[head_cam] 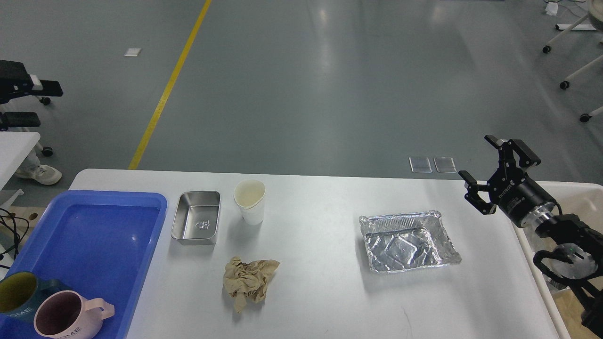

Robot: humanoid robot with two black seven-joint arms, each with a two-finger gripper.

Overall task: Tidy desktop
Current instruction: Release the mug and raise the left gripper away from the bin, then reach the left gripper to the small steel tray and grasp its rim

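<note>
The white desktop (320, 292) fills the lower view. On it lie a small steel tin (196, 223), a white paper cup (250, 201), a crumpled brown paper ball (249, 281) and an empty foil tray (407, 240). My right gripper (478, 157) is open and empty, held above the desktop's right edge, to the upper right of the foil tray. My left gripper (47, 103) is open and empty, high at the far left, off the desktop and well above the blue tray.
A blue plastic tray (94, 245) sits at the desktop's left end, holding a pink mug (66, 320) and a dark teal mug (19, 294) at its near corner. A beige bin (584, 197) stands beside the right edge. Another white table (16, 143) is at the far left.
</note>
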